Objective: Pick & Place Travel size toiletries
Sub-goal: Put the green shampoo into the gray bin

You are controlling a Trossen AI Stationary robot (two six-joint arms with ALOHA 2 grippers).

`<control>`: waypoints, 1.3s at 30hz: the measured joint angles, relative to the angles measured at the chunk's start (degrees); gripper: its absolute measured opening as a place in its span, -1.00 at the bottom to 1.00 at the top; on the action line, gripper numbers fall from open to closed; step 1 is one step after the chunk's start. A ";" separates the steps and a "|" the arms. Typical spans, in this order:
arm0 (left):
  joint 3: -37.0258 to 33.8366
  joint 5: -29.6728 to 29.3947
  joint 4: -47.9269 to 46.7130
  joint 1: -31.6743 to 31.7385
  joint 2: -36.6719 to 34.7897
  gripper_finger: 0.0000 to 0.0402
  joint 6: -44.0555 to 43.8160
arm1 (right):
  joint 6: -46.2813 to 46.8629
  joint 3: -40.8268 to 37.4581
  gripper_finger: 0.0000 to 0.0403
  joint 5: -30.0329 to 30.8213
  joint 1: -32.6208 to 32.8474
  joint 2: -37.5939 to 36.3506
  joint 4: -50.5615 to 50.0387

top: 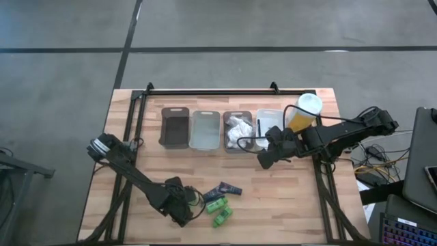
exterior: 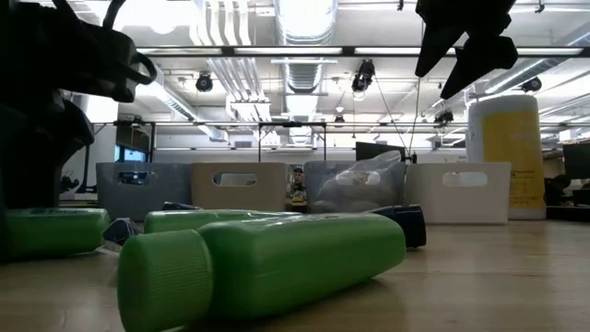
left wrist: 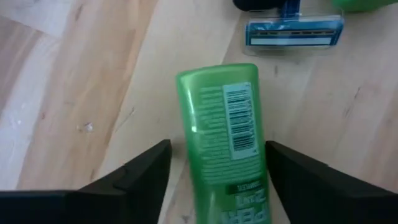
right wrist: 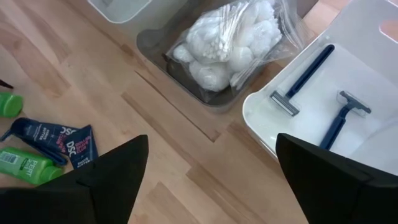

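A: Where's the green bottle point(left wrist: 227, 140) the left claw point(left wrist: 217, 180) is after?

B: Lying flat on the bench point(top: 287, 198), near edge, a little left of centre. The left claw straddles it with fingers spread on either side, not yet closed on it. In the left wrist view its long axis runs straight away from the claw, barcode label facing up; which end carries the cap I cannot tell from there.

A: And the others?

B: Two more green bottles point(top: 218, 210) lie just right of it, with dark tubes point(top: 227, 188) just beyond them and a blue razor point(left wrist: 292, 30) close by.

A: How far along is the job?

B: Partly done, I'd judge. Of the four trays along the far side, one holds a bag of white cotton items point(right wrist: 231, 38), and the white tray point(right wrist: 373, 74) to its right holds two razors point(right wrist: 320, 93). The cluster at the near edge remains to be sorted.

A: The right claw point(top: 263, 159)?

B: Hovering open and empty above the bench, just near the white tray, beside the yellow cylinder point(top: 302, 113).
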 joint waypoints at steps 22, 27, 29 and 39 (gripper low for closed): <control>1.70 -15.61 -8.31 2.75 -14.50 -0.38 10.75 | -4.88 -0.67 0.50 -14.30 -2.39 0.50 24.35; 1.81 -21.38 -2.72 8.53 -21.44 -0.38 23.59 | -4.05 -0.85 0.45 -20.47 -5.80 3.49 33.30; 1.79 -21.42 -1.85 11.66 -23.12 -0.38 27.28 | -3.63 -0.74 0.44 -22.33 -6.51 5.26 35.16; 1.75 -9.18 5.72 23.61 -27.54 -0.38 33.20 | -0.94 0.61 0.59 -22.32 -6.55 10.03 43.16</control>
